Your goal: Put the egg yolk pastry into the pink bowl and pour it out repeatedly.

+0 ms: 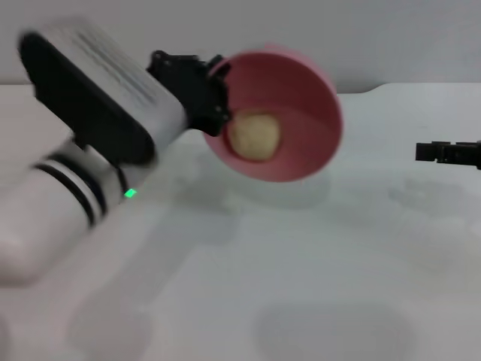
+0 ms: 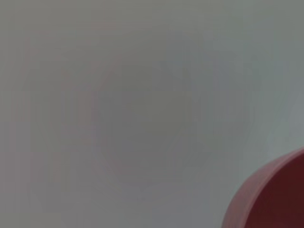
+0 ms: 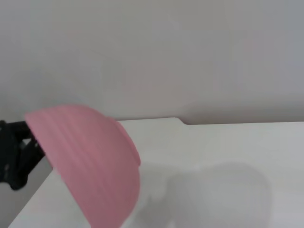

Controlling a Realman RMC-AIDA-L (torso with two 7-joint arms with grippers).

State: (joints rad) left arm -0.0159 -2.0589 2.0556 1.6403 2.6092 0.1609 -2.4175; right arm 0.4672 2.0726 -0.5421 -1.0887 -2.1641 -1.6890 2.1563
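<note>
Resting inside tilted pink bowl (image 1: pixel 301 120) in left gripper (image 1: pixel 214 94): egg yolk pastry (image 1: pixel 255 135)

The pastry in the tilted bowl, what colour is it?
Pale tan-beige; the egg yolk pastry shows best in the head view.

- Left gripper (image 1: pixel 214 94), upper centre-left of the head view, clamped on something, arm slanting up from lower left.
- Right gripper (image 1: pixel 428 152) at right edge, idle.
</note>
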